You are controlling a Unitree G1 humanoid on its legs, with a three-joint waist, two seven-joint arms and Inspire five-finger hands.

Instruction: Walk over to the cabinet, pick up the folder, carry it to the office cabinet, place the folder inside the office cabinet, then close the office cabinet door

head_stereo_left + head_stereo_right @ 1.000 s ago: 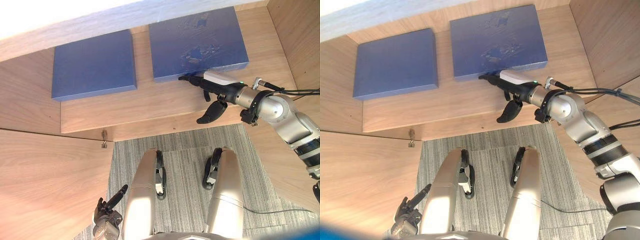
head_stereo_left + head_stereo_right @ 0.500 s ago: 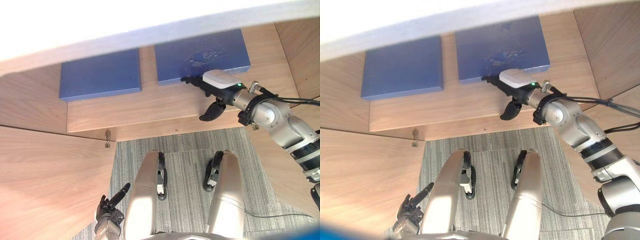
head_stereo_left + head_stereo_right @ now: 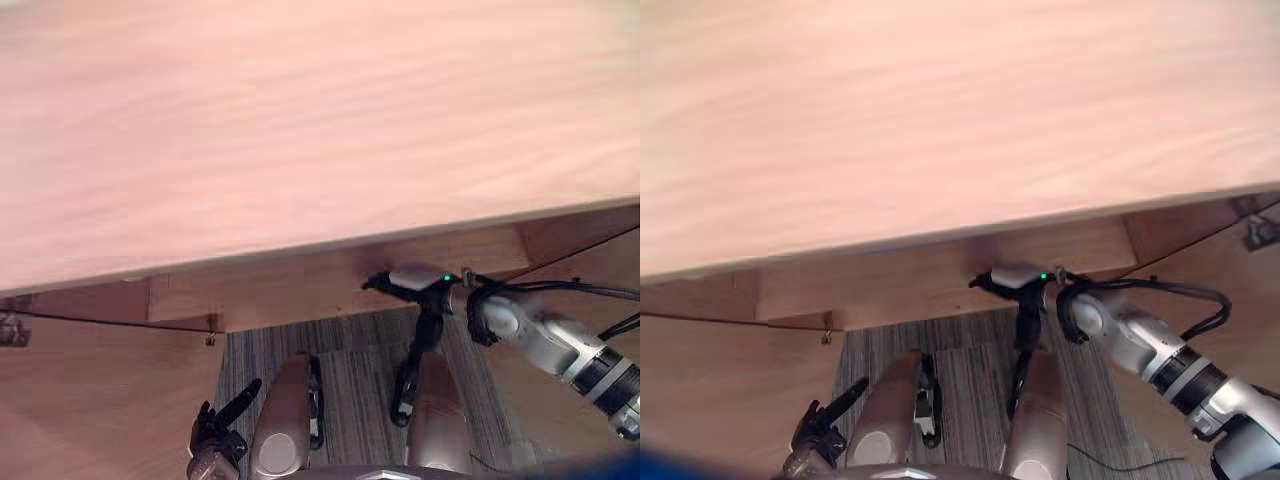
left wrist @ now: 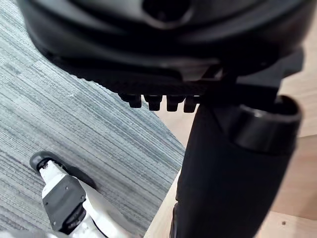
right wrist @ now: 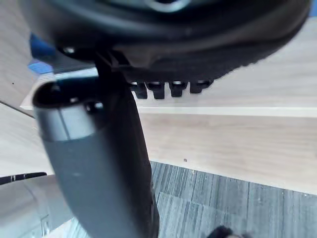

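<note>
Step in hand: placement appears complete. The folder (image 5: 40,52) lies on the shelf (image 5: 267,74) inside the cabinet, apart from my right hand (image 3: 408,282), which sits at the shelf's front edge, fingers straight, holding nothing. My left hand (image 3: 214,440) hangs relaxed. Next: reach the door (image 3: 90,410) and swing it shut.

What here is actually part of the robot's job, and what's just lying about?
Part of the job: the wooden office cabinet; its open door; the right hand, open at the shelf's front edge; a blue sliver in the right wrist view, likely a folder.
Just there: the grey carpet; the left hand, idle near the floor.
</note>
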